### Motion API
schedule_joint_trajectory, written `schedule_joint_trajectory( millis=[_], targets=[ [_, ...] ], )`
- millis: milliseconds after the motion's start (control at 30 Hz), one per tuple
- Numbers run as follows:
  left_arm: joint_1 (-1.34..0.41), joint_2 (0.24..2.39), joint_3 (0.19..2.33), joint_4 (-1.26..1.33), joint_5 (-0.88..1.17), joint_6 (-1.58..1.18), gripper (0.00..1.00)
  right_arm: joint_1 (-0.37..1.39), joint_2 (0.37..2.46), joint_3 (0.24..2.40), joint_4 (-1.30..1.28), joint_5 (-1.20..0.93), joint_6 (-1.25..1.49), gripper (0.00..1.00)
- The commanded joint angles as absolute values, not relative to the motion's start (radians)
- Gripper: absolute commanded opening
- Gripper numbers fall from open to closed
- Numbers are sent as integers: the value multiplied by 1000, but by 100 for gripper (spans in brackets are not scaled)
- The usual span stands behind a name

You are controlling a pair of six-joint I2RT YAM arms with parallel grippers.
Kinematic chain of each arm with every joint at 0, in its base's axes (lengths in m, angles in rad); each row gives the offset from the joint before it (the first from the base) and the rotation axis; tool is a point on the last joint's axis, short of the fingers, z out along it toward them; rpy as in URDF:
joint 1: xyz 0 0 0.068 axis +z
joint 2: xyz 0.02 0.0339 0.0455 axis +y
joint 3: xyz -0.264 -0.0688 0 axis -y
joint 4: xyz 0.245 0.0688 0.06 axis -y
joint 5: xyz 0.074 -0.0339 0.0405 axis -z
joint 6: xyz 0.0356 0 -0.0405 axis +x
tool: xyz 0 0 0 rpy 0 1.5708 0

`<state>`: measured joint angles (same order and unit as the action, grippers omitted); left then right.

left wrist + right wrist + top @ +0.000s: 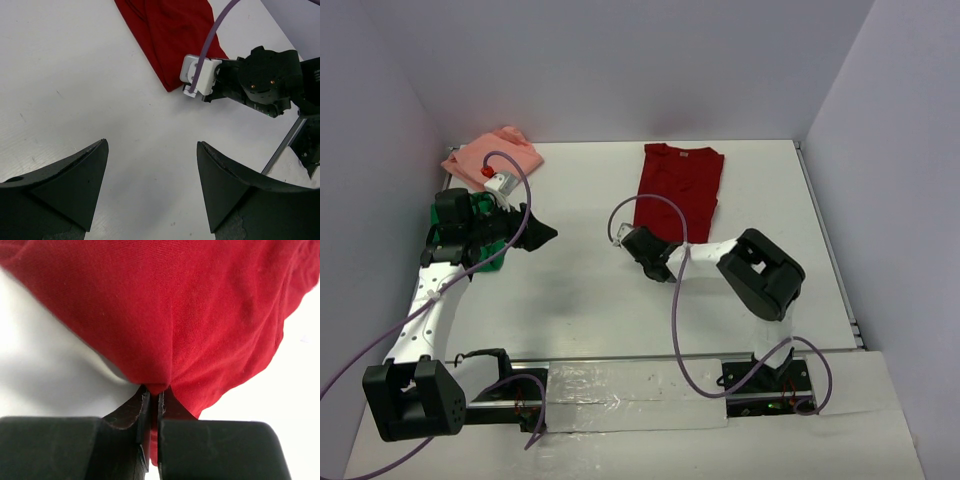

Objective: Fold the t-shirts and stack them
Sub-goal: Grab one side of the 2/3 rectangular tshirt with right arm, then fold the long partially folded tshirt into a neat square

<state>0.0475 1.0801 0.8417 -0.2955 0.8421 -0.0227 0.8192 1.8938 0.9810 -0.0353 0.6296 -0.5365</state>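
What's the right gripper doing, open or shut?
Shut. The right gripper pinches the edge of the dark red t-shirt, jaws almost together in its wrist view.

bench [580,310]: white and flat
walls [620,70]: pale grey, on three sides of the bench
shiny sheet [620,400]: along the near edge

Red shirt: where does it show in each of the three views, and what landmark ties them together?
Top external: red shirt lies at far centre, ahead of the right arm.
Left wrist: shirt at upper centre, cut off by the top edge.
Right wrist: shirt fills the upper frame.
Shared landmark: the right gripper, shut on the shirt's near edge.
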Motion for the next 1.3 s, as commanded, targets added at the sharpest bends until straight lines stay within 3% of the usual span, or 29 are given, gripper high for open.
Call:
schedule_joint_trajectory(
  millis=[0,567,800,1267],
  targets=[
    [54,1074,841,-267,853,-11,80,874,1809,991,-199,546,-450,0],
    [54,1048,854,-288,862,-11,80,1262,1525,1035,-552,488,-241,0],
    [54,1051,857,-290,862,-11,80,1184,1499,1126,-532,537,-330,0],
    [54,1055,859,-296,867,-11,81,760,1647,1350,-336,546,-480,0]
  ],
)
